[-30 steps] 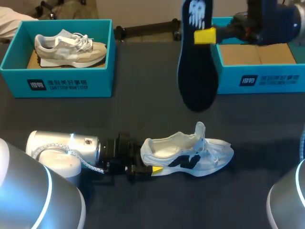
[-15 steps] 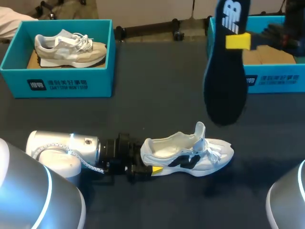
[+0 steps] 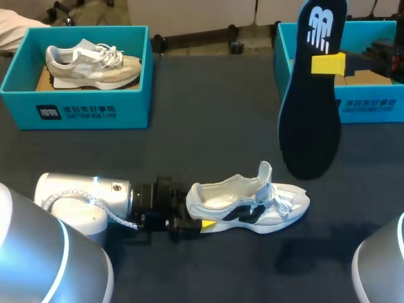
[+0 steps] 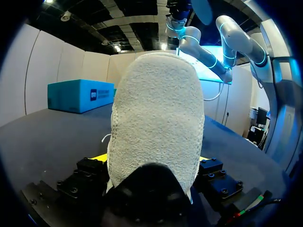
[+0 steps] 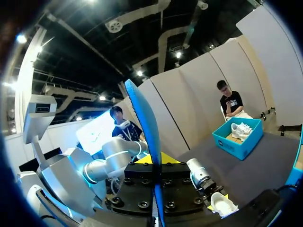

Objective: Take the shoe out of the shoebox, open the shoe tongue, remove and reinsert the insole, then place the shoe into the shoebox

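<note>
While the right gripper (image 3: 329,64) clamps the long black foam insole (image 3: 309,126) hanging below its jaws, the left gripper (image 3: 197,223) pinches the heel of the white mesh sneaker (image 3: 252,205); the limp insole may buckle entering it.

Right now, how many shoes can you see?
2. A beige shoe lies in the left box; a white shoe lies on the table, its heel in the left claw. The right box is partly hidden behind the insole.

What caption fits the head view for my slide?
Right jaws hold the dark insole aloft; left jaws grip the heel of the white shoe.
</note>
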`<action>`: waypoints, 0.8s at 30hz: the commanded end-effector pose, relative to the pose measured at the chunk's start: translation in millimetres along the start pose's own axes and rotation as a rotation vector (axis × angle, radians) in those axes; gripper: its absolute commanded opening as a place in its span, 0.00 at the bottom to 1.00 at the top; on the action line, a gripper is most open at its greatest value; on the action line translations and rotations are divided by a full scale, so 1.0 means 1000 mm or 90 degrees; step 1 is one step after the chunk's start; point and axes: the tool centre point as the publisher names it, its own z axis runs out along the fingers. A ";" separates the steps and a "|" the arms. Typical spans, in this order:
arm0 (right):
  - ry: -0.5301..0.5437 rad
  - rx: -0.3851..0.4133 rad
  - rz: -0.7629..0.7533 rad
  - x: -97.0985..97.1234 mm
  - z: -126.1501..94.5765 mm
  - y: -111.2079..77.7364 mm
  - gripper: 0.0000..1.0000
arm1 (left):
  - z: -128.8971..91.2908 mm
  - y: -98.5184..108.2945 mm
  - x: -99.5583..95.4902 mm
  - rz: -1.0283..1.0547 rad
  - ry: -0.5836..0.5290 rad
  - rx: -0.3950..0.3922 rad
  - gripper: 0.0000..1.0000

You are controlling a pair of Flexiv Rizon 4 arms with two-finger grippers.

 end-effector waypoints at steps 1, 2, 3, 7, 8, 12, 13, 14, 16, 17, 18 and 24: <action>0.017 0.004 0.003 -0.013 0.005 0.004 0.00 | 0.000 0.006 -0.001 -0.001 0.000 -0.002 0.00; 0.021 0.000 0.005 -0.013 0.005 0.004 0.00 | 0.000 0.006 -0.001 -0.001 0.000 -0.002 0.00; 0.021 -0.001 0.005 -0.013 0.005 0.004 0.00 | 0.000 0.006 -0.001 -0.001 0.000 -0.002 0.00; 0.021 -0.001 0.005 -0.013 0.005 0.004 0.00 | 0.000 0.006 -0.001 -0.001 0.000 -0.002 0.00; 0.021 -0.001 0.005 -0.013 0.005 0.004 0.00 | 0.000 0.006 -0.001 -0.001 0.000 -0.002 0.00; 0.021 -0.001 0.005 -0.013 0.005 0.004 0.00 | 0.000 0.006 -0.001 -0.001 0.000 -0.002 0.00; 0.021 -0.001 0.005 -0.013 0.005 0.004 0.00 | 0.000 0.006 -0.001 -0.001 0.000 -0.002 0.00; 0.021 -0.001 0.005 -0.013 0.005 0.004 0.00 | -0.001 0.006 -0.002 -0.002 0.000 -0.001 0.00; 0.021 -0.001 0.005 -0.013 0.005 0.004 0.00 | -0.002 0.007 -0.002 -0.001 0.001 -0.003 0.18; 0.021 -0.001 0.005 -0.013 0.005 0.004 0.00 | -0.002 0.008 -0.001 -0.002 0.001 -0.004 0.46; 0.021 -0.001 0.005 -0.013 0.005 0.004 0.00 | -0.003 0.008 -0.001 0.003 0.001 -0.009 1.00; 0.021 -0.001 0.005 -0.013 0.005 0.004 0.00 | -0.009 0.003 -0.001 0.005 0.007 -0.025 1.00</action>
